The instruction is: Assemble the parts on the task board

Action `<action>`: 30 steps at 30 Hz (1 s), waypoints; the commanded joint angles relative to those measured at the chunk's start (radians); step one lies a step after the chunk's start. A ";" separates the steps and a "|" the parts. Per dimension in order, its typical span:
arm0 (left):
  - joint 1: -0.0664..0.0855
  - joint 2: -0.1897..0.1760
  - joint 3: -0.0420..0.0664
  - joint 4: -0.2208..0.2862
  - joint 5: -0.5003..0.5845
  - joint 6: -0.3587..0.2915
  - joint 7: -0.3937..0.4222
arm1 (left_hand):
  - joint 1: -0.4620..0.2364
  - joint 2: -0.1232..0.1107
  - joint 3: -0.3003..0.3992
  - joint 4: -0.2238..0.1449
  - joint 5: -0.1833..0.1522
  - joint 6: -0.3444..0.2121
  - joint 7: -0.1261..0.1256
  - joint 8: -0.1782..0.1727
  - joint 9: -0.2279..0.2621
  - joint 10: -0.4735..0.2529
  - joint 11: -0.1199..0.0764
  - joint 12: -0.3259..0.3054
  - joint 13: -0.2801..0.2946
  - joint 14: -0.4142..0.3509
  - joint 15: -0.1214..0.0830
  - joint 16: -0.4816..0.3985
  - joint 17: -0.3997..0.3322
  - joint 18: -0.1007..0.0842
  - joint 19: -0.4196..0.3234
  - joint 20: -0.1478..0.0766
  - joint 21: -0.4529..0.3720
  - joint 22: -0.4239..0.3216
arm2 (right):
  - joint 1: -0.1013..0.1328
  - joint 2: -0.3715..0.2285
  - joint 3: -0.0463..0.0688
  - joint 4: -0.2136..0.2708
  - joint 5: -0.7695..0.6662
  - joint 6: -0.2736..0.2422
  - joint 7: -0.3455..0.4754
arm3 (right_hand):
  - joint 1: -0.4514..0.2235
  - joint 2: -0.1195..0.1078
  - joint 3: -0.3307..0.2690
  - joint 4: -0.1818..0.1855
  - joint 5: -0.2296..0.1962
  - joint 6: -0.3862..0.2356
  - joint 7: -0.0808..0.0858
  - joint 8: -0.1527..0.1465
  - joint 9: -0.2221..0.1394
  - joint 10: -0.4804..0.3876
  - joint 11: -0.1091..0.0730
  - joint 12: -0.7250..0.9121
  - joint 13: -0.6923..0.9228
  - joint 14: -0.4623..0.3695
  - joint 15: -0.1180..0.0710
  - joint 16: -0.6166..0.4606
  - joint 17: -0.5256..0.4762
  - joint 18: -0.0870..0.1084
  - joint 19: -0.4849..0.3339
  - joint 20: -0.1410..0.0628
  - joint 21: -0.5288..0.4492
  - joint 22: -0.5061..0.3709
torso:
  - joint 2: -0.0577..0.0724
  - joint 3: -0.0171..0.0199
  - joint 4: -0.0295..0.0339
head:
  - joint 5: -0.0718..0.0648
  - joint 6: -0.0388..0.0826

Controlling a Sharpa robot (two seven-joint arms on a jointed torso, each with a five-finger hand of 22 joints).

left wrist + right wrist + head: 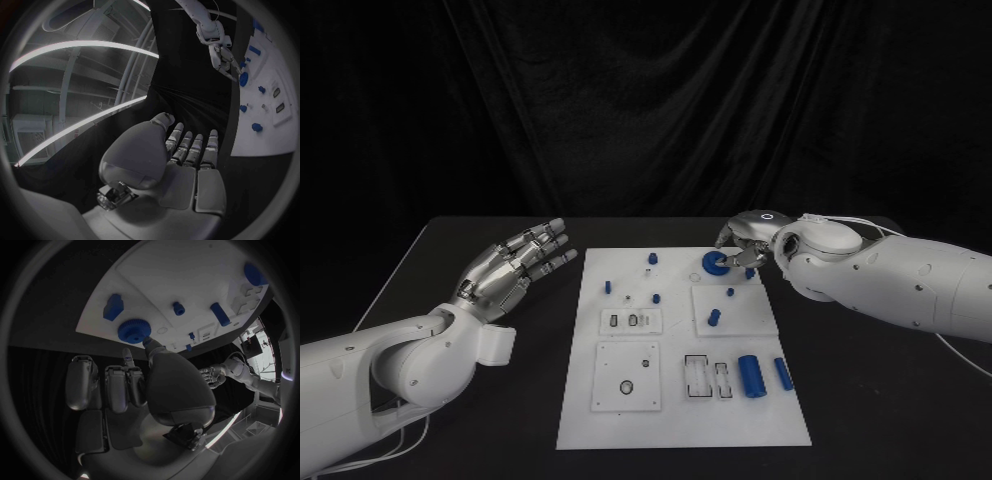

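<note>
**Seating the blue gear: keep it flat, press straight down**

The blue gear [715, 264] sits at the far right part of the task board [678, 420], right at the tips of the right hand [744, 247]. In the right wrist view the gear [134, 330] lies flat on the white plate with the fingers [127, 360] just touching or nearly touching its rim; contact looks light, a firm pinch cannot be confirmed. Likely step: placing or seating the gear on its spot.

Advice: keep the gear level, line it up over its peg or seat before pressing, push from above, not sideways. A tilted gear would probably jam. Let go only once it sits flush.

Just beyond the fingers: a small blue peg [179, 308] and a blue block [113, 306], both near the gear, so keep the fingers clear of them.

Left hand [516, 264] hovers over the desk [877, 400] beside the board, fingers spread, holding nothing.
</note>
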 commanded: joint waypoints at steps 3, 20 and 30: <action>-0.002 0.003 0.001 -0.003 0.005 0.020 0.044 | -0.008 -0.001 0.006 -0.001 -0.006 0.001 0.005 0.005 0.000 -0.001 0.007 0.004 0.001 -0.001 0.007 0.006 0.001 -0.004 0.000 0.005 0.004 0.000 | -0.005 0.003 0.001 -0.002 -0.044 0.019 -0.036 | 0.011 -0.002 0.000 -0.011 0.004 0.007 0.000 -0.002 -0.001 -0.001 0.003 -0.003 0.194 0.073 0.005 0.003 0.206 -0.007 0.003 0.003 -0.002 0.165 | 0.000 -0.0009 -0.0004 | -0.001 -0.003; -0.002 0.012 0.001 -0.002 0.005 0.033 0.031 | -0.010 -0.004 0.008 -0.002 -0.007 -0.003 0.006 0.003 0.000 -0.002 0.008 0.003 0.000 -0.001 0.007 0.007 0.001 -0.005 0.001 0.005 0.004 0.000 | -0.021 0.019 0.001 -0.022 -0.093 0.052 -0.029 | 0.014 -0.005 0.000 -0.021 -0.029 -0.008 0.003 -0.009 -0.007 -0.020 0.007 -0.011 0.182 0.065 0.010 -0.003 0.198 -0.005 -0.007 0.008 -0.014 0.165 | -0.001 -0.0007 -0.0006 | -0.003 -0.010; -0.003 0.017 0.001 -0.007 0.005 0.040 0.024 | -0.012 -0.004 0.010 -0.002 -0.009 -0.004 0.007 0.003 0.000 -0.003 0.009 0.004 0.000 -0.001 0.008 0.007 0.001 -0.006 0.001 0.005 0.004 0.000 | -0.028 0.030 0.001 -0.030 -0.094 0.055 -0.013 | 0.008 -0.002 0.001 -0.021 0.018 0.031 -0.005 0.008 0.006 -0.023 0.003 -0.012 0.181 0.061 0.008 -0.007 0.194 -0.004 -0.010 0.007 -0.019 0.169 | -0.001 -0.0001 -0.0006 | -0.003 -0.011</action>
